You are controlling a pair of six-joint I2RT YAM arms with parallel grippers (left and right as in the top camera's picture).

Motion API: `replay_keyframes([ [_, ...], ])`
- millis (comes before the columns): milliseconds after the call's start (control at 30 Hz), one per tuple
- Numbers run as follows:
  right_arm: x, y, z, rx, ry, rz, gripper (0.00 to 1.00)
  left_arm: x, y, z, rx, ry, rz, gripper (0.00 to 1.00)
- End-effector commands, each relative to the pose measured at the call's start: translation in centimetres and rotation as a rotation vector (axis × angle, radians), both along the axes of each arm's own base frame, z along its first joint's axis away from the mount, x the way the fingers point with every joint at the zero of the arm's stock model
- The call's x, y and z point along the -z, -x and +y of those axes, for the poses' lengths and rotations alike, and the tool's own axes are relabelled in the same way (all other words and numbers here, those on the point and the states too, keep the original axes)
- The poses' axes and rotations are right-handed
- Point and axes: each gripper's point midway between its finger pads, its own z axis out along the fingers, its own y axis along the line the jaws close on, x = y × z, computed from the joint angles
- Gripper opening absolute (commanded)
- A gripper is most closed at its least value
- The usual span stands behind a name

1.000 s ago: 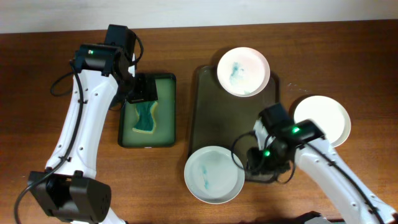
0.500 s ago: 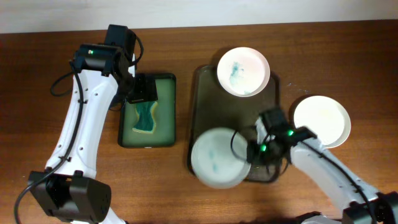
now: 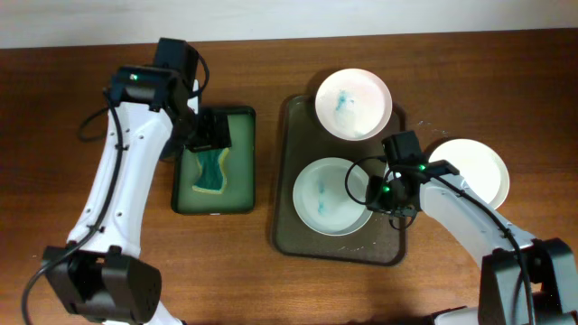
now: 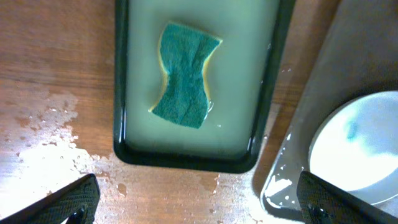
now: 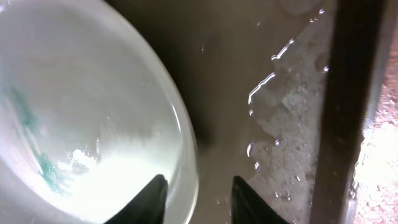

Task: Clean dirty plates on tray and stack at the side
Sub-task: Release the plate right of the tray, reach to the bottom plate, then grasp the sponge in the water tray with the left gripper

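A dirty plate (image 3: 330, 197) with blue-green smears lies in the middle of the dark tray (image 3: 293, 135). My right gripper (image 3: 368, 193) is at its right rim; in the right wrist view the fingers (image 5: 198, 190) straddle that plate's rim (image 5: 93, 112) with a gap, open. A second dirty plate (image 3: 353, 104) rests on the tray's far edge. A clean white plate (image 3: 470, 175) lies on the table right of the tray. My left gripper (image 3: 207, 134) hovers wide open and empty (image 4: 199, 196) over a basin (image 4: 122, 93) holding a green sponge (image 4: 185, 74).
The green basin (image 3: 244, 162) stands left of the tray. Water drops lie on the wood (image 4: 56, 124) around it and on the tray floor (image 5: 280, 124). The tray's raised right rim (image 5: 348, 93) is close to my right gripper.
My right gripper brought the smeared plate from the table in front of the tray up into the tray's middle. The left arm has not moved.
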Motion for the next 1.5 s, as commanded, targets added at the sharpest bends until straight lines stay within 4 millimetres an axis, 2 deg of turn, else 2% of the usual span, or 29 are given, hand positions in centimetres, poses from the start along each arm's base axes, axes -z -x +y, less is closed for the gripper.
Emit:
replay_keyframes([
  [0,-5.1,-2.5,0.2,-0.054,0.001,-0.134,0.38,4.0,0.8,0.4,0.006,-0.035,0.061,0.89],
  [33,-6.5,-2.9,0.3,-0.076,0.002,-0.165,0.39,5.4,0.8,0.4,0.006,-0.035,0.062,0.84],
  [100,-8.5,-3.3,0.4,-0.107,0.006,-0.203,0.41,8.7,0.9,0.4,0.005,-0.033,0.060,0.66],
  [167,-9.3,-3.2,0.4,-0.110,0.006,-0.206,0.42,11.8,1.0,0.2,-0.003,-0.018,0.047,0.79],
  [200,-9.2,-3.0,0.3,-0.110,0.008,-0.195,0.42,12.8,1.1,0.2,-0.003,-0.019,0.040,0.80],
  [233,-9.1,-2.8,0.3,-0.110,0.009,-0.186,0.42,13.2,1.1,0.4,-0.005,-0.026,0.032,0.77],
  [300,-8.9,-2.5,0.3,-0.111,0.011,-0.172,0.43,14.3,0.5,0.9,-0.011,-0.051,-0.011,0.64],
  [367,-8.9,-2.3,0.3,-0.112,0.012,-0.166,0.43,15.1,-0.4,1.0,-0.016,-0.056,-0.066,0.34],
  [400,-8.8,-2.2,0.2,-0.112,0.012,-0.161,0.42,15.7,-1.0,0.9,-0.017,-0.051,-0.097,0.25],
  [500,-8.7,-1.8,0.2,-0.112,0.015,-0.145,0.43,17.1,-1.2,0.9,-0.017,-0.052,-0.103,0.25],
  [533,-8.7,-1.8,0.1,-0.113,0.015,-0.141,0.42,17.7,-1.0,0.9,-0.017,-0.054,-0.094,0.37],
  [567,-8.7,-1.7,0.1,-0.113,0.015,-0.141,0.42,18.3,-1.0,0.9,-0.016,-0.056,-0.087,0.60],
  [600,-8.7,-1.7,0.1,-0.113,0.015,-0.141,0.42,18.5,-1.0,0.9,-0.016,-0.056,-0.085,0.61],
  [633,-8.7,-1.7,0.1,-0.113,0.015,-0.141,0.42,18.7,-1.1,0.9,-0.016,-0.056,-0.084,0.57],
  [700,-8.6,-1.7,0.1,-0.113,0.016,-0.138,0.42,18.8,-1.5,0.8,-0.013,-0.055,-0.098,0.36],
  [767,-8.6,-1.6,0.1,-0.113,0.016,-0.135,0.42,18.8,-1.8,0.8,-0.014,-0.052,-0.112,0.22],
  [833,-8.6,-1.6,0.1,-0.113,0.016,-0.135,0.42,18.8,-1.9,0.8,-0.014,-0.052,-0.113,0.04],
  [867,-8.6,-1.6,0.1,-0.113,0.017,-0.134,0.42,18.8,-1.8,0.8,-0.014,-0.052,-0.111,0.00],
  [967,-8.5,-1.4,0.0,-0.125,0.022,-0.128,0.42,18.9,-1.5,0.7,-0.011,-0.046,-0.095,0.00],
  [1033,-8.5,-1.4,-0.4,-0.123,0.049,-0.126,0.42,18.2,-1.0,0.6,-0.009,-0.040,-0.071,0.00],
  [1233,-8.2,-1.7,-2.7,-0.011,0.076,-0.112,0.43,12.3,-2.4,-0.5,0.008,0.009,-0.101,0.00],
  [1367,-7.4,-1.3,-3.1,0.008,0.051,-0.063,0.43,13.0,-2.3,-0.2,0.013,-0.008,-0.081,0.00],
  [1467,-6.8,-1.0,-2.9,-0.033,0.050,-0.040,0.41,12.5,-2.4,-0.3,0.013,-0.006,-0.084,0.00],
])
